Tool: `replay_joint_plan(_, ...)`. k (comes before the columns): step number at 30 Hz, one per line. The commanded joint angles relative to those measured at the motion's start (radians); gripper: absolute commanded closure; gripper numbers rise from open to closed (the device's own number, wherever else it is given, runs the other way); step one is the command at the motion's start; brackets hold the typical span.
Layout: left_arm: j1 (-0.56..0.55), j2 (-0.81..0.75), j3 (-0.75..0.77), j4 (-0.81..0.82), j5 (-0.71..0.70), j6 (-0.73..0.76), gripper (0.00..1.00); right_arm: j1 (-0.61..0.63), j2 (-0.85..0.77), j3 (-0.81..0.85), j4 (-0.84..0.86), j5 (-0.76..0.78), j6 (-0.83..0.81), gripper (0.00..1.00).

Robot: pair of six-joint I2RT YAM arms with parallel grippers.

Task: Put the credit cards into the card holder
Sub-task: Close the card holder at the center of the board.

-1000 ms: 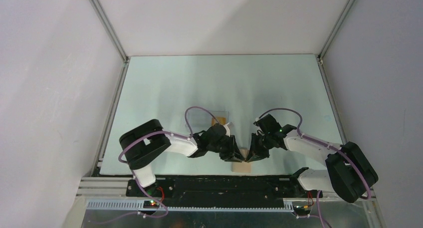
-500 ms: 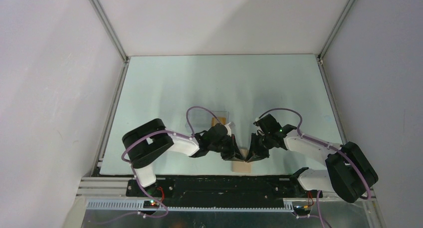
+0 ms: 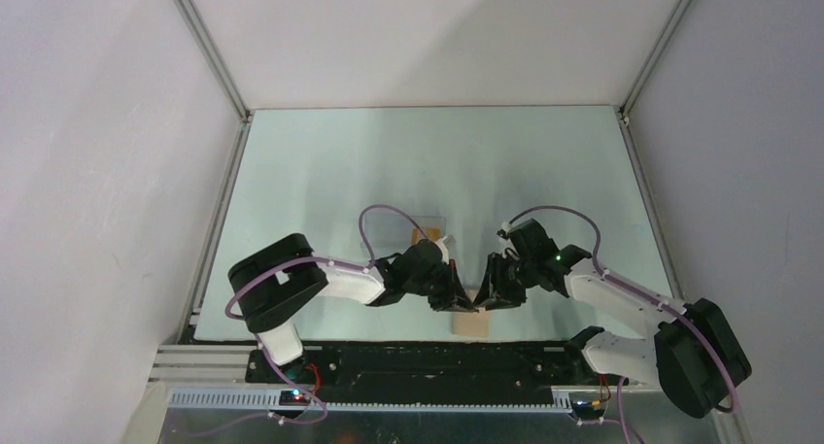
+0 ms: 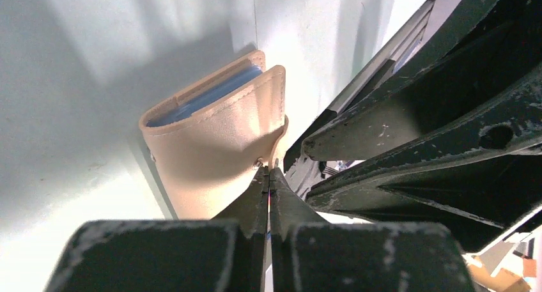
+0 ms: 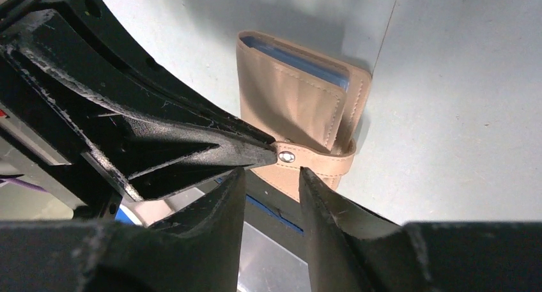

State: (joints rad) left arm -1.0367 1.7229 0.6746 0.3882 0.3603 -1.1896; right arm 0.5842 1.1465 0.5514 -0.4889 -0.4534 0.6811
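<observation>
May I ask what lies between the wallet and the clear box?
In the top view, the left tool, shut on the wallet, and its arm span that stretch; an orange card shows at the box.

Even, soft overhead light, mild shadows; near wrist-view foregrounds blur slightly

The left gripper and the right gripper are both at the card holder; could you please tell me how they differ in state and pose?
The left gripper is shut, its fingertips pinching the card holder's snap tab. The right gripper is open and holds nothing. The left gripper touches the tab beside the snap, while the right gripper's spread fingers appear to sit just short of it. Both have scuffed black fingers and point at the same tab from opposite sides.
</observation>
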Motion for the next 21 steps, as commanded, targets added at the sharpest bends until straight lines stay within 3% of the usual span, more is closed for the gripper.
replay_joint_plan(1, -0.005, -0.064, 0.033, -0.068, -0.05, 0.057, 1.0, -0.008, -0.032, 0.004, -0.005, 0.01, 0.003, 0.58)
replay_joint_plan(21, -0.027, -0.033, 0.117, -0.259, -0.08, 0.138, 1.0, 0.02, 0.098, 0.005, 0.045, 0.015, 0.002, 0.8)
